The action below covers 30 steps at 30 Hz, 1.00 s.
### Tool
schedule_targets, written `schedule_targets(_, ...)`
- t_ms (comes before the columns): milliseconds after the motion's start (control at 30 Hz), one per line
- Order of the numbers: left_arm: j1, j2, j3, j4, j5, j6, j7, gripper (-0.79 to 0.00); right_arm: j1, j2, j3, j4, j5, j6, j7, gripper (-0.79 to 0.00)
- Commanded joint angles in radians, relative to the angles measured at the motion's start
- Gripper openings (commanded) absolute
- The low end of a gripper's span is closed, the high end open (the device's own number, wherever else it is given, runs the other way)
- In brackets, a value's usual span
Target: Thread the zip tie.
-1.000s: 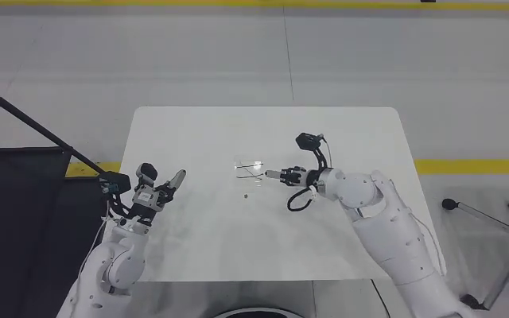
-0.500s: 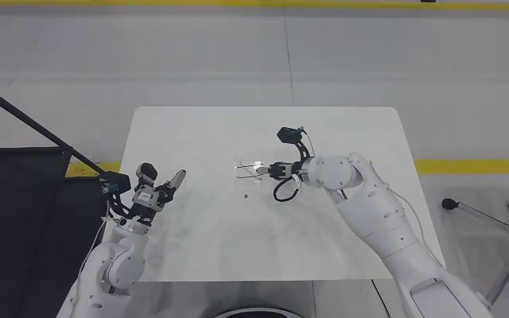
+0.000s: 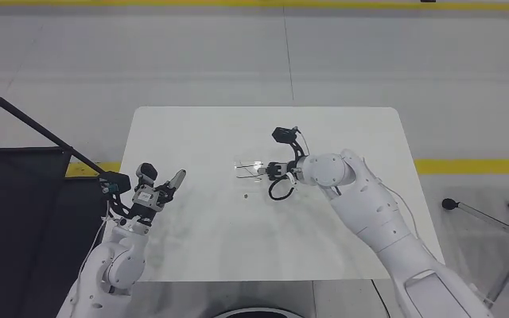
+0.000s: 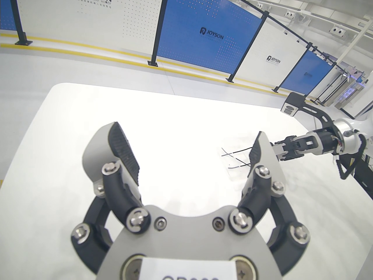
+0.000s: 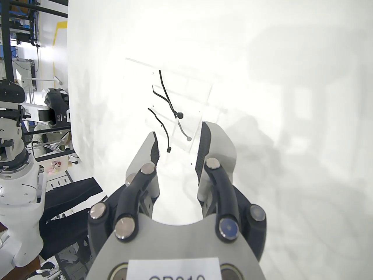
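Zip ties point(image 5: 172, 106) lie thin, seemingly overlapping; the closing right end effector point(image 5: 180, 131) may pinch two.

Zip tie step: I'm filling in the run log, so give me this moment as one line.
left gripper: open, above table | right gripper: closing, beside zip ties | zip ties: lying on table, ungrasped

The left arm point(image 3: 118, 266) and right arm point(image 3: 374, 215) are white and round. The left pincer point(image 4: 189, 135) and right pincer point(image 5: 180, 132) have grey fingers point(image 4: 94, 152), black bumpy pads point(image 4: 123, 150), shiny screws point(image 4: 110, 169).
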Motion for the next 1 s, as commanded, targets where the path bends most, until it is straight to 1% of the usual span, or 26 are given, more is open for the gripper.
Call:
schedule_targets(0,0.0,0.0,0.0,0.0,0.0,0.0,0.0,0.0,-0.001,-0.001,0.001,0.0,0.002,-0.003,0.0,-0.523)
schedule_targets(267,0.0,0.0,0.0,0.0,0.0,0.0,0.0,0.0,-0.009,-0.001,0.011,-0.01,-0.001,-0.005,0.01,-0.502)
schedule_targets(367,0.0,0.0,0.0,0.0,0.0,0.0,0.0,0.0,-0.013,-0.001,0.015,-0.014,-0.002,-0.004,0.013,-0.511)
schedule_targets(433,0.0,0.0,0.0,0.0,0.0,0.0,0.0,0.0,-0.015,-0.001,0.018,-0.016,-0.002,-0.006,0.015,-0.529)
schedule_targets(567,0.0,0.0,0.0,0.0,0.0,0.0,0.0,0.0,-0.018,-0.002,0.022,-0.018,0.0,-0.009,0.02,-0.653)
schedule_targets(633,0.0,0.0,0.0,0.0,0.0,0.0,0.0,0.0,-0.02,-0.002,0.025,-0.019,0.004,-0.013,0.023,-0.686)
schedule_targets(733,0.0,0.0,0.0,0.0,0.0,0.0,0.0,0.0,-0.021,-0.003,0.03,-0.02,0.014,-0.019,0.025,-0.785)
schedule_targets(967,0.0,0.0,0.0,0.0,0.0,0.0,0.0,0.0,-0.031,0.006,0.065,-0.049,0.016,-0.029,0.028,-0.785)
